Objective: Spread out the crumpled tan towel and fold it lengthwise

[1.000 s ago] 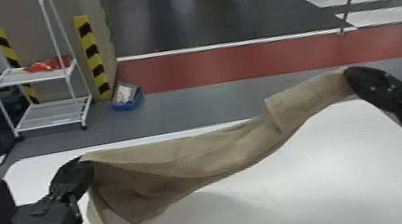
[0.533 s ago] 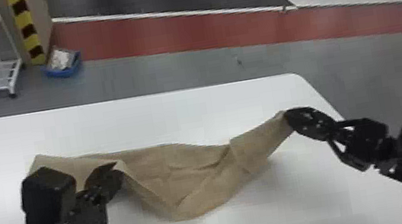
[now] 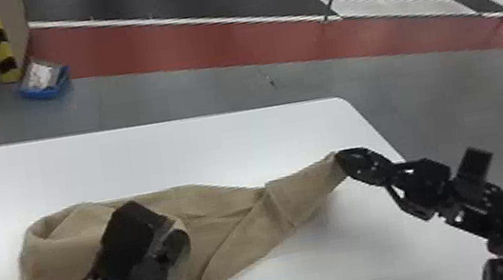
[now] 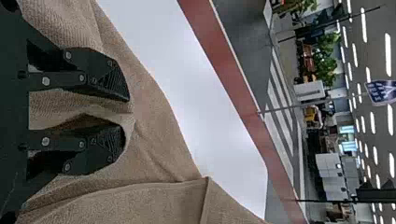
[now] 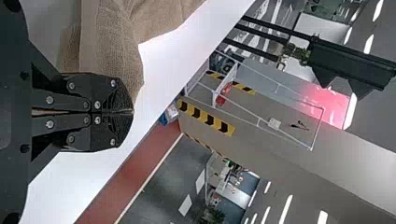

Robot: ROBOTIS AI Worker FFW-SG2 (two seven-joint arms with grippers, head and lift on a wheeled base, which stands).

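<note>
Right gripper (image 3: 341, 159) is clamped on one end of the tan towel (image 3: 237, 236), over the white table (image 3: 218, 147); left gripper (image 3: 179, 246) is shown spread by its wrist view. Towel stretched out earlier is now slackened.

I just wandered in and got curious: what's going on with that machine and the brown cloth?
A two-armed robot has a tan towel at a white table, to be spread out and folded lengthwise. Its right tool is shut on one end of the towel. Its left tool is at the cloth nearer the other end, fingers apart. The towel is creased and curled over at its left end, so it isn't laid flat yet.
</note>
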